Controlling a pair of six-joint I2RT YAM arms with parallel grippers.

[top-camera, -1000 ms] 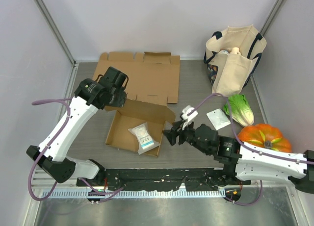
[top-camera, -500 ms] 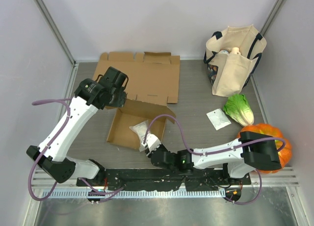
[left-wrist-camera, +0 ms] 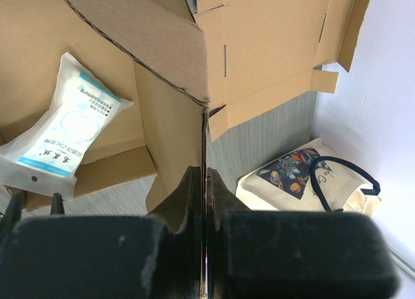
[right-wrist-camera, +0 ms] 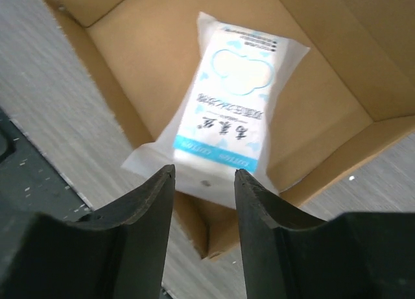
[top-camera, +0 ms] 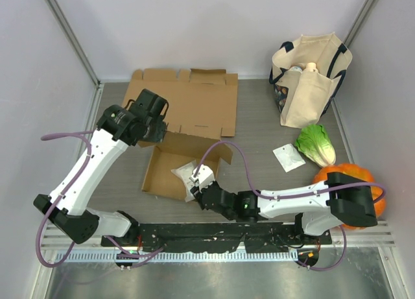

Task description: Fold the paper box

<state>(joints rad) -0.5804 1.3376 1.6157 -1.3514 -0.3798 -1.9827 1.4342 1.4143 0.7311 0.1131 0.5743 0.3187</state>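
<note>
Right arm has swung low across the front, from 3 o'clock of the paper box (top-camera: 194, 104) to its 5 o'clock corner.
The right end effector (top-camera: 196, 181) hangs spread over the near end of the white packet (top-camera: 188, 171), which lies inside the tray (top-camera: 162, 172). At the tray's 11 o'clock corner the left end effector (top-camera: 163, 127) is pressed together, pinching an upright cardboard wall. That box sits toward 9 o'clock on the worktop (top-camera: 259, 117), lid panel flat behind.
</note>
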